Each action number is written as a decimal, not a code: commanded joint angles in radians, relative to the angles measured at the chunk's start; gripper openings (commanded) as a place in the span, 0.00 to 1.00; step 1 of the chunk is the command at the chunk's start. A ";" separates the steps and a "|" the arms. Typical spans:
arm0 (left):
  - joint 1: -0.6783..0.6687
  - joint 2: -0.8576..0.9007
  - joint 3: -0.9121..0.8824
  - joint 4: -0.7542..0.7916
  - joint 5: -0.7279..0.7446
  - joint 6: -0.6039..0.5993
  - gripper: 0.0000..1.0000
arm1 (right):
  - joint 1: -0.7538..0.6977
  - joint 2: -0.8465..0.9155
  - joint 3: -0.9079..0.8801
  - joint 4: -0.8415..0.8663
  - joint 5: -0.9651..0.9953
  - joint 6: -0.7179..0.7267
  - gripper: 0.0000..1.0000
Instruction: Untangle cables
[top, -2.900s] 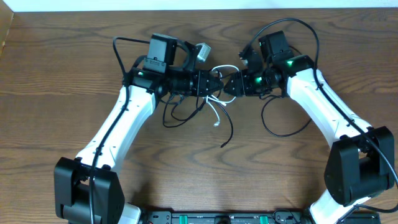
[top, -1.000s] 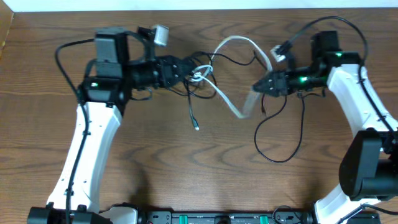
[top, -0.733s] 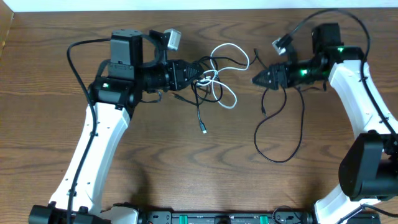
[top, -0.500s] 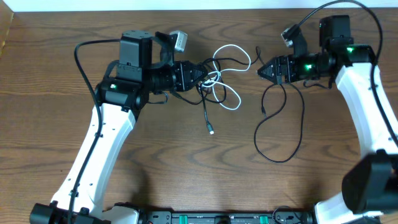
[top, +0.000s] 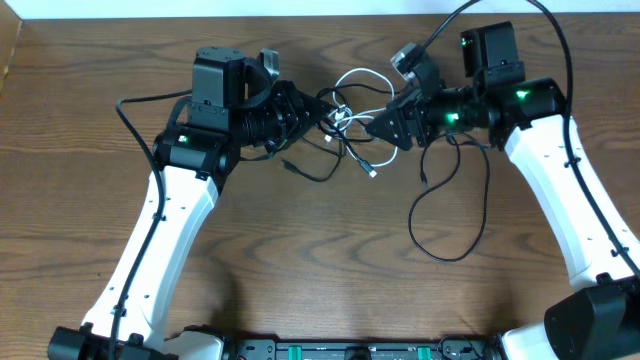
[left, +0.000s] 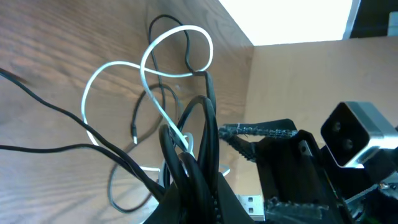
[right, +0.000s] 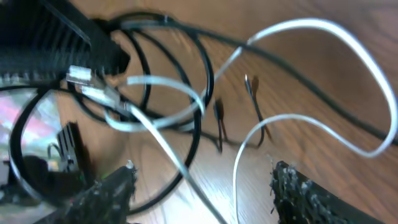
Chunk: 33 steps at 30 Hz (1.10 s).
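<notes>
Left claw (top: 318, 114) clenches the cables (left: 186, 165), while right claw (top: 372, 127) stands released just beside their white loops.

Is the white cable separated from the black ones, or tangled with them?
Tangled. In the left wrist view the white cable loops between the black cables and runs into their bunch.

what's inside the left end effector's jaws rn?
Left end effector is shut on a bunch of black cables, with the white cable running into the same clump. The clump hides the grip itself, so whether the white one is pinched too can't be seen.
</notes>
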 joint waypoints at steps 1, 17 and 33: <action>0.000 -0.022 -0.013 0.005 0.056 -0.059 0.07 | 0.018 0.002 0.011 0.032 -0.016 0.071 0.67; 0.000 -0.022 -0.013 0.005 0.272 0.291 0.08 | 0.112 0.042 0.010 0.034 0.084 0.003 0.34; 0.015 -0.022 -0.013 -0.162 0.245 0.605 0.13 | 0.023 0.041 0.010 0.047 0.195 0.247 0.01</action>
